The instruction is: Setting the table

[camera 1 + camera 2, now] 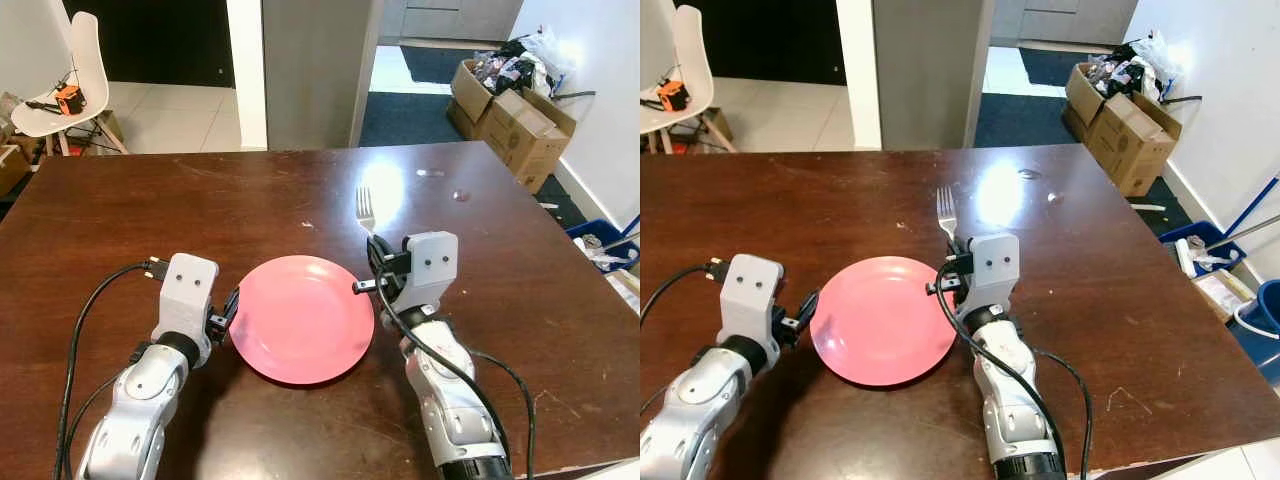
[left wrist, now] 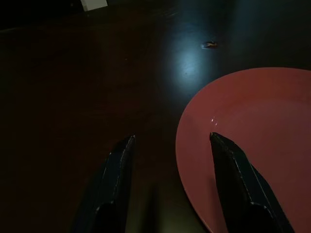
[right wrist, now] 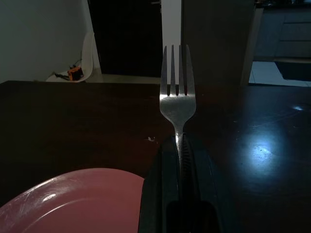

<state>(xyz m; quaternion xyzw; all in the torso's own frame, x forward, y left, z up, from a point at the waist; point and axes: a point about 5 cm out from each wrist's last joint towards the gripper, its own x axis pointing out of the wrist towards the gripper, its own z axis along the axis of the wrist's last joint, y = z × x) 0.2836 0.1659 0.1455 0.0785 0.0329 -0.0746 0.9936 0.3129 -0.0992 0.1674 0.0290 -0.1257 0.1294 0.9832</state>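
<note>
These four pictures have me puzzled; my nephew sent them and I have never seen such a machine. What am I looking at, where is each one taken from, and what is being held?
It is a humanoid robot setting a table. The two top pictures come from a stereo camera on its head, looking down at its two silver arms over a dark wooden table. On the table lies a pink plate.

The other two pictures come from cameras on the wrists, each looking along that arm's two black fingers. In the left wrist picture, the left gripper is open, with one finger over the plate's edge and the other over bare table. In the right wrist picture, the right gripper is shut on a silver fork, tines pointing away, just beside the plate on the robot's right.

Behind the table are a white chair and cardboard boxes.
</note>
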